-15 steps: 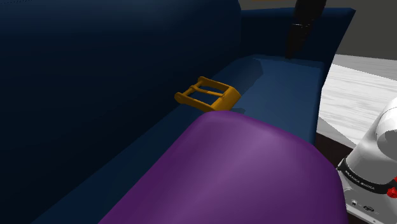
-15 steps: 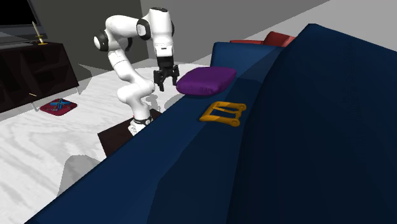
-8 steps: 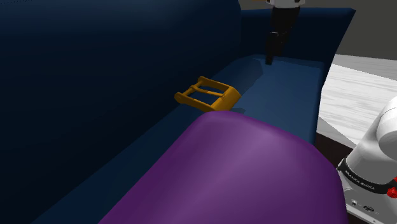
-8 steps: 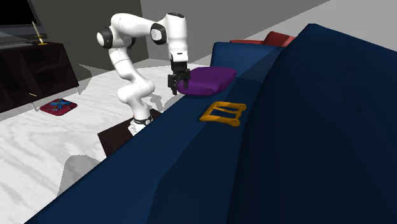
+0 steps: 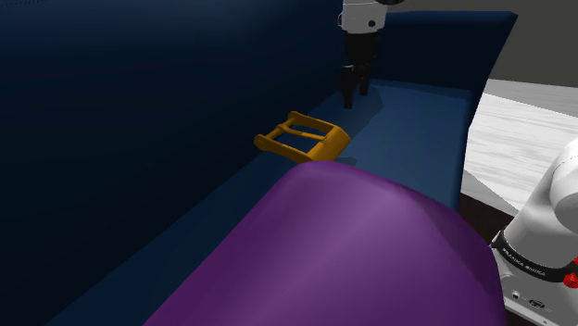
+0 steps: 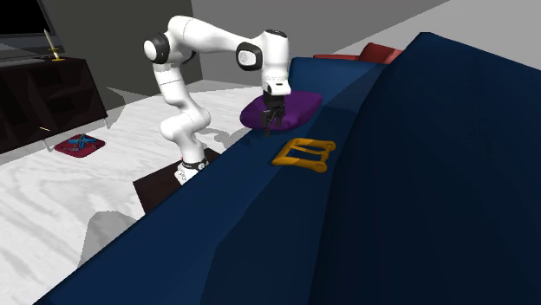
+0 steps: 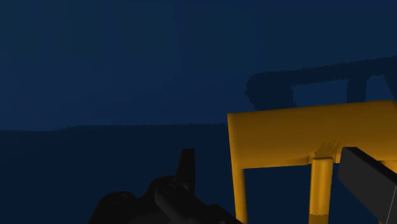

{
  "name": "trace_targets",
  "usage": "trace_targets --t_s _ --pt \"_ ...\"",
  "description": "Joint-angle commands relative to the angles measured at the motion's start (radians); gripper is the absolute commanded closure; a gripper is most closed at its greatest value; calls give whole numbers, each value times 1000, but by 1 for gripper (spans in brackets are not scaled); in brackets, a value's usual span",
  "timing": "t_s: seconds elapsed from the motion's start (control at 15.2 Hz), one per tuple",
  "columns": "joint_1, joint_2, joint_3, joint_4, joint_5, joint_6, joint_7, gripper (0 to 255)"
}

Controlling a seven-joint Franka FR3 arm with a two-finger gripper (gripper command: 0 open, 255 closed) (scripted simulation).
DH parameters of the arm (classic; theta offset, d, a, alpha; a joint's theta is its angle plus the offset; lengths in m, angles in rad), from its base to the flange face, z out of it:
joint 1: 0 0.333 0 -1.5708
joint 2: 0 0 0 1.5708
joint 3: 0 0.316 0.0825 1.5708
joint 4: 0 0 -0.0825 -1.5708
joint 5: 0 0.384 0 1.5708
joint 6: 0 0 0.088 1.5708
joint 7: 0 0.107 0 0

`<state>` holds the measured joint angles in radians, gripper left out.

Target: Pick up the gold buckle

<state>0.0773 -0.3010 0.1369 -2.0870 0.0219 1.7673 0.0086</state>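
Nothing is grabbed yet, so I'd call this the approach stage. The buckle (image 7: 286, 137) lies flat on the sofa (image 5: 408, 130) seat, close to the back edge where the seat meets the backrest and just beside the purple cushion (image 5: 370, 250). The gripper (image 5: 353, 93) hangs over the seat near it, fingers spread apart with nothing in them. In the wrist view one corner of the buckle's frame sits between the two fingers, but in the shoulder view the gripper looks clearly above the seat and a bit off to the side of the buckle, so I don't think it's touching. My read on what's left: line up over a bar or side, come down, close, lift. Basically the whole pick.
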Motion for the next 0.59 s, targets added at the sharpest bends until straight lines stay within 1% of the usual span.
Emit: trace_targets --t_s 0.0,0.53 --pt "11 78 22 44 -3 24 21 0" --pt "61 382 89 292 -50 35 99 0"
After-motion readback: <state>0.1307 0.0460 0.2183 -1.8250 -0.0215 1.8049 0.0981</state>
